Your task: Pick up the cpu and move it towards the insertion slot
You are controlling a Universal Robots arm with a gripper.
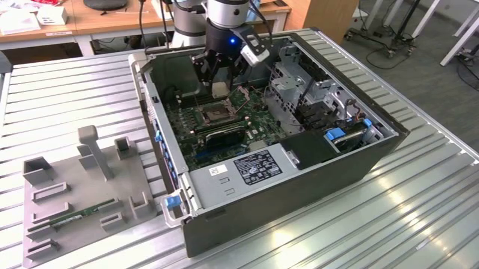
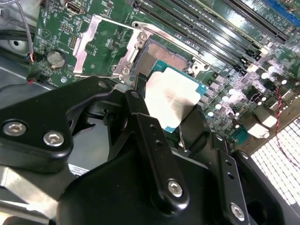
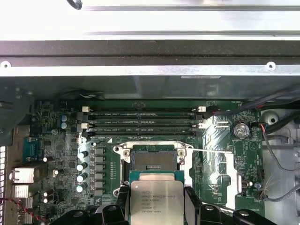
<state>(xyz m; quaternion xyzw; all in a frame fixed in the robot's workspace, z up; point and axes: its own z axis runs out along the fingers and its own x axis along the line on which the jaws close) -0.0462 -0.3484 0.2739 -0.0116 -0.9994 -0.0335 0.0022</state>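
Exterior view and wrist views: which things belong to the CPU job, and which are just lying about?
In the job:
- cpu, held by the end effector
- slot, open, just beyond the cpu

Lying about:
- memory slots
- memory stick on the grey fixture
- coin cell

An open computer case (image 1: pixel 314 162) lies on its side on the ribbed metal bench (image 1: pixel 67 89), its green motherboard (image 1: pixel 224 120) facing up. Four long memory slots (image 3: pixel 145 124) run side by side across the board in the first wrist view, and a round coin battery (image 3: pixel 240 130) sits near their end. A grey fixture tray (image 1: pixel 75 196) rests on the bench at the exterior view's left, a thin green memory stick (image 1: pixel 78 216) lying in it. Wooden desks (image 1: pixel 112 22) stand behind.
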